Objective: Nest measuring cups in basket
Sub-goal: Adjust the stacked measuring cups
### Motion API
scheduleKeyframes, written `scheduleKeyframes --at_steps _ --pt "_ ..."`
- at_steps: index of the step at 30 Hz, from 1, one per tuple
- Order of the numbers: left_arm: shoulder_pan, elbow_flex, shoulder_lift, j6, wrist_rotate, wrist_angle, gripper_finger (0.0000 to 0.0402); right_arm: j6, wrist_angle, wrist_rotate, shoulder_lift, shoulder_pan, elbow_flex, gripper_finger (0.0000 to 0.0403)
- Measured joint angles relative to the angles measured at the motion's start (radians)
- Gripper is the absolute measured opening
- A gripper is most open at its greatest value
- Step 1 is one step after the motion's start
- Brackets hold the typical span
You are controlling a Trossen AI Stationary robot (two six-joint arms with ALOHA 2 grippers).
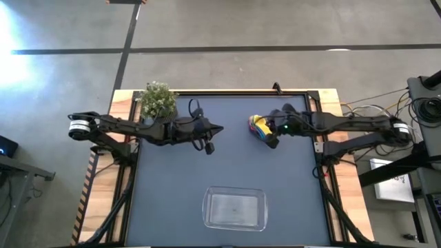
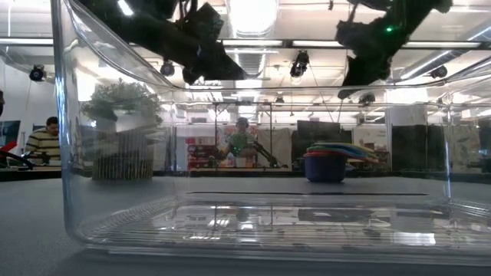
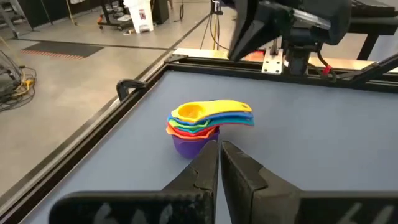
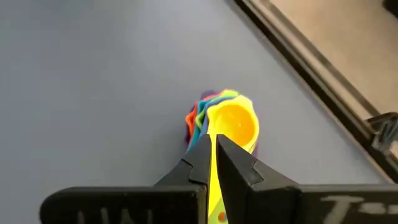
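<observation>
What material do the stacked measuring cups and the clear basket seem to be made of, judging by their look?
The measuring cups look like moulded plastic: solid bright colours, yellow on top and purple at the bottom, with a smooth, slightly glossy surface and thin flat handles. The basket looks like clear hard plastic, possibly acrylic: its walls are see-through, reflect the ceiling lights, and curve at the corners. Glass cannot be ruled out by look alone.

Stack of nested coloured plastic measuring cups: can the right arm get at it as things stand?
Probably yes. The right gripper, shut, hangs right above the stack of nested coloured plastic measuring cups, with only bare table around it.
</observation>
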Motion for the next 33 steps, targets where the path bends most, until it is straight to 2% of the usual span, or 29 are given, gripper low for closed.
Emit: scheduleKeyframes --at_steps 3,7,14,19,22,27,33 --pt "0.0 -0.027 -0.019 0.0 0.0 0.022 0.0 -0.013 -0.006 -0.029 -0.028 0.0 -0.032 0.0028" --pt "0.0 -0.062 -0.035 -0.012 0.0 0.077 0.0 -0.019 -0.003 -0.046 -0.034 0.0 -0.038 0.0077" --pt "0.0 -0.084 -0.048 -0.015 0.0 0.098 0.0 -0.031 -0.008 -0.045 0.014 -0.002 -0.039 0.0217" --pt "0.0 -0.084 -0.048 -0.015 0.0 0.097 0.0 0.053 -0.02 -0.016 0.083 -0.006 -0.039 0.0323" --pt "0.0 -0.084 -0.048 -0.015 0.0 0.095 0.0 0.132 -0.073 -0.036 0.13 -0.049 -0.025 0.0371" --pt "0.0 -0.084 -0.048 -0.015 0.0 0.093 0.0 0.136 -0.072 -0.061 0.172 -0.11 -0.01 0.0398" --pt "0.0 -0.084 -0.048 -0.015 0.0 0.092 0.0 0.1 -0.053 -0.193 0.201 -0.201 -0.003 0.04"
